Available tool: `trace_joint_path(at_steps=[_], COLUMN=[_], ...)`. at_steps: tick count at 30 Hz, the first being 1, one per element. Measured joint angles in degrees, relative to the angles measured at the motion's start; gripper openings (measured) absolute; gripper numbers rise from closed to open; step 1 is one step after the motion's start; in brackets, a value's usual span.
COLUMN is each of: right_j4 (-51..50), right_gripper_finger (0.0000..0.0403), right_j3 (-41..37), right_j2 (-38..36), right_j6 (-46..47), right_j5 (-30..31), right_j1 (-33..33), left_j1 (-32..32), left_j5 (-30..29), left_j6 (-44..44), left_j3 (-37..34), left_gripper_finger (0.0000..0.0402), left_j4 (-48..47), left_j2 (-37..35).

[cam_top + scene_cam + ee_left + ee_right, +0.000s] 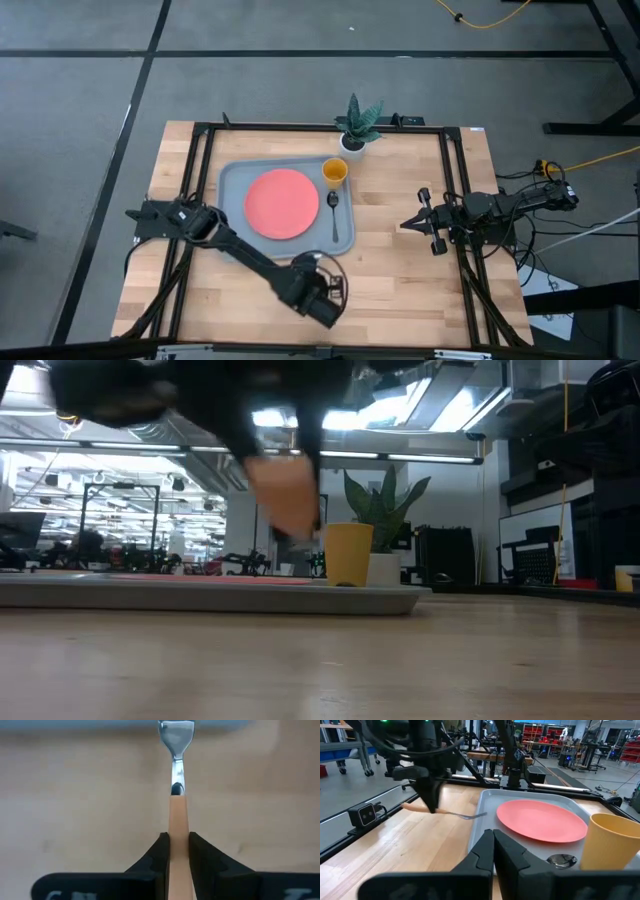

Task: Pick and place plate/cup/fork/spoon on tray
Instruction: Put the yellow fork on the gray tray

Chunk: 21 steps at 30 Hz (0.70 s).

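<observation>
Left gripper (178, 851) is clamped on the fork's (177, 815) wooden handle, tines pointing ahead toward the tray's near rim; in the right wrist view the fork (445, 811) hangs level above the bare table, just off the tray's (485, 800) near edge. Overhead, that gripper (322, 288) sits near the front of the table, a little to the left of the tray's (228, 190) near right corner.

Already on the tray: plate (281, 203) in the middle, spoon (334, 215) along the right side, cup (335, 172) in the far right corner. The fork looks to be the last item.

Right gripper (412, 223) waits at the right of the table, fingers closed on nothing.

Judgement for the placing:
- Keep the fork level and carry it clear over the raised rim; tines lead, so they risk catching the rim if brought in low.
- Free space looks narrow: the strip between plate and spoon, or the left strip beside the plate. Line the fork up parallel to the spoon.
- Lower until near the tray floor before letting go, so it neither bounces nor knocks the spoon.
</observation>
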Motion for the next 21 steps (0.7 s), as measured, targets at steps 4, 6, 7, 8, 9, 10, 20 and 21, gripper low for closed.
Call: trace_joint_path(at_steps=[4, 6, 7, 8, 9, 10, 20, 21], right_j4=[0.01, 0.01, 0.0, 0.01, 0.0, -0.01, -0.01, -0.01], right_gripper_finger=[0.0011, 0.0011, 0.0011, 0.0011, 0.0011, 0.0011, 0.0011, 0.0011], right_j3=[0.0, 0.0, 0.0, 0.0, 0.0, 0.0, 0.0, 0.0], right_j2=[0.01, -0.01, -0.01, 0.0, 0.01, -0.01, 0.01, -0.01], right_j6=[0.01, 0.01, 0.06, 0.08, 0.04, 0.02, 0.08, 0.05], right_j5=[-0.01, -0.01, 0.0, 0.0, 0.01, 0.01, 0.01, 0.01], right_j1=[0.0, -0.02, -0.02, 0.0, -0.02, 0.0, -0.01, -0.02], left_j1=[2.59, 3.87, 4.5, 5.23, 6.03, 6.87, 14.42, 15.04], left_j5=[-2.71, -4.01, -4.47, -4.83, -5.15, -5.31, -6.88, -6.92], left_j6=[6.3, 8.21, 8.83, 9.39, 9.64, 9.76, 16.03, 16.2], left_j3=[0.06, 0.1, 0.1, 0.1, 0.1, 0.1, 0.1, 0.1], left_gripper_finger=[0.0041, 0.0041, 0.0041, 0.0041, 0.0041, 0.0041, 0.0041, 0.0041], left_j4=[1.7, 1.52, 1.03, 0.45, -0.26, -1.01, -3.04, -3.19], left_j2=[-0.03, -0.09, -0.12, -0.12, -0.12, -0.12, -0.12, -0.12])
